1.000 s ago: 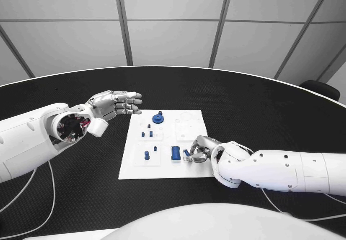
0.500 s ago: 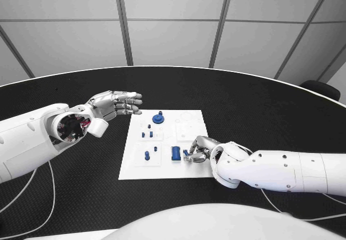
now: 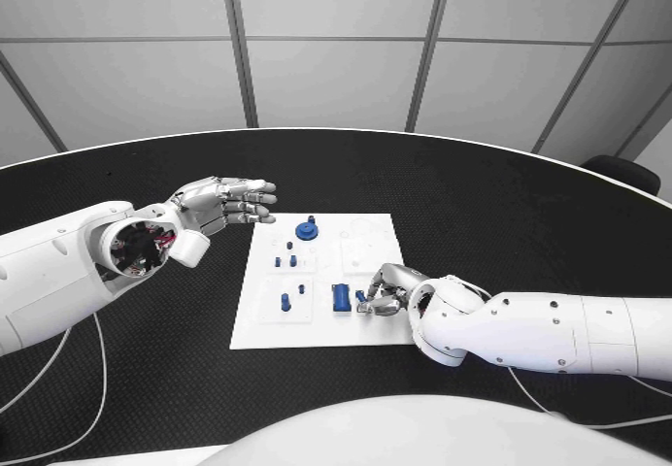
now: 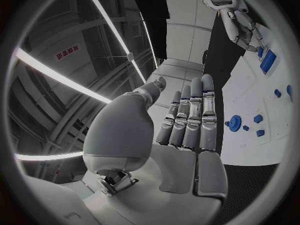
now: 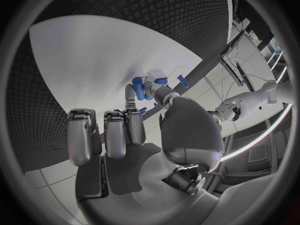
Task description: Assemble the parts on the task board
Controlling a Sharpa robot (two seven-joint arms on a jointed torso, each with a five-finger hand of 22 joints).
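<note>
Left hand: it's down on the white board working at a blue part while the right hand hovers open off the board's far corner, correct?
Swapped. In the head view the right hand is down on the white board at a blue part; the left hand hovers open off the far corner.

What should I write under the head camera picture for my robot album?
Right hand reaches blue parts on the white task board; left hand hovers.
</note>
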